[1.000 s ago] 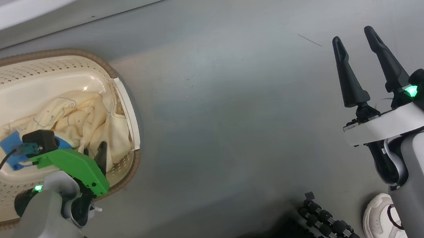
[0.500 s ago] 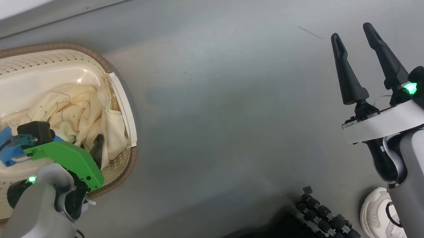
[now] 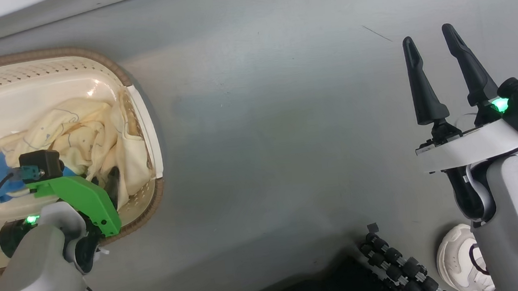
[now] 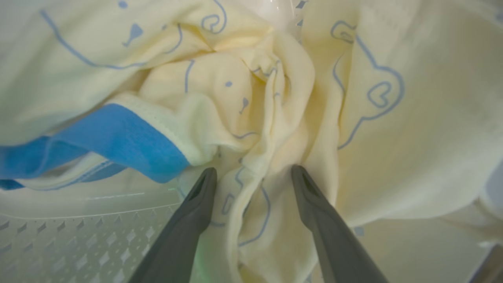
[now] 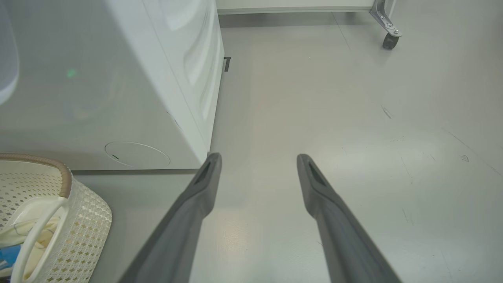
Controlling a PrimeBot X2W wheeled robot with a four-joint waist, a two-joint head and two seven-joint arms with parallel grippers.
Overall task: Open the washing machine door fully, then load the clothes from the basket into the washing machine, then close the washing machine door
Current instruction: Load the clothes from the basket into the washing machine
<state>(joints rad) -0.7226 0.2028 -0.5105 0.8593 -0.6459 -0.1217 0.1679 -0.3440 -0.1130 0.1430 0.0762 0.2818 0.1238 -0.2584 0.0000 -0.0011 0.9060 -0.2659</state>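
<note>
**Cream cloth between spread fingers, nothing pinched**

Cream-yellow and printed with thin blue outlines, the clothes point(image 3: 91, 133) lie bunched in the basket point(image 3: 42, 66), directly under and around the tips of the left end effector point(image 4: 252, 169). Its jaws stand wide apart and reach down into the pile. A raised fold of fabric runs between the two fingers, and nothing is clamped. A blue cuff point(image 4: 118, 137) lies just left of its left finger.

Against a second ago, the whole head picture has slid up and to the left. Basket, floor marks and shoe shift together, so the camera moved, not the things. Within the basket the left end effector sits in much the same spot in the pile. Both end effectors are as wide open as they were.

The right end effector point(image 3: 428, 34) hangs well apart from the basket, over bare grey floor point(image 3: 287, 138), jaws spread and holding nothing. A white shoe point(image 3: 457, 254) lies on the floor below its wrist.

The left wrist view gives the close meeting of tips and fabric, which the green bracket point(image 3: 83, 200) covers in the head view. The right wrist view adds the white washing machine point(image 5: 118, 98) ahead and left of the right fingers. It also shows the basket's rim before the machine's base and a caster point(image 5: 389, 39) far ahead to the right.
</note>
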